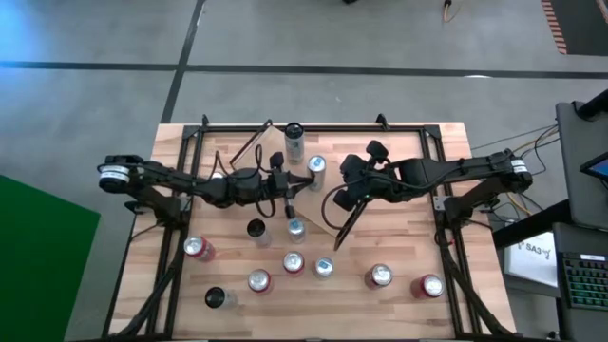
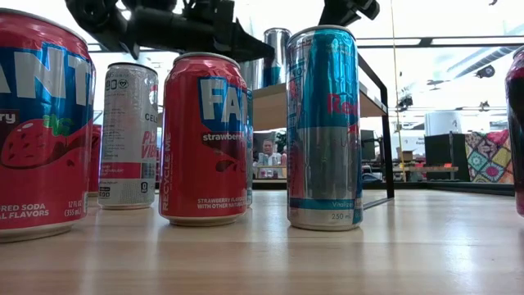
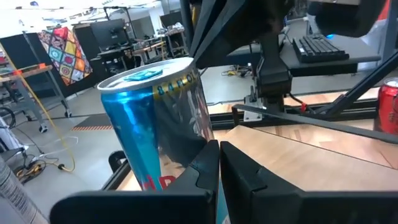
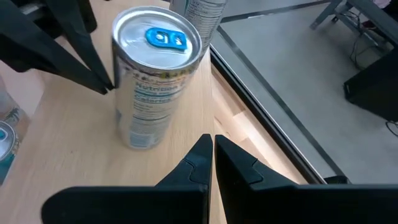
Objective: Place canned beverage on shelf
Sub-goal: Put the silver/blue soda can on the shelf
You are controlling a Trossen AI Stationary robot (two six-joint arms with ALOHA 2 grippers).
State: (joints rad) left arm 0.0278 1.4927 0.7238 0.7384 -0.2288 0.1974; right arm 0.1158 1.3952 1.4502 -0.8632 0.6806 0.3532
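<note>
so both arms are parked over the light-wood plank shelf with thin black metal end frames (image 1: 306, 190), mid-table. the left gripper (image 3: 217, 163) has its dark fingers pressed together with nothing pinched, sitting right beside a tall blue-and-silver slim can (image 3: 161, 118). the right gripper (image 4: 213, 154) is pressed together too and empty, nose near that same silver-topped can with the blue tab (image 4: 155, 74), which stands upright on the shelf. a bunch of red strawberry soda cans (image 1: 199, 249) sit down on the butcher-block wooden tabletop (image 1: 399, 237).
</note>
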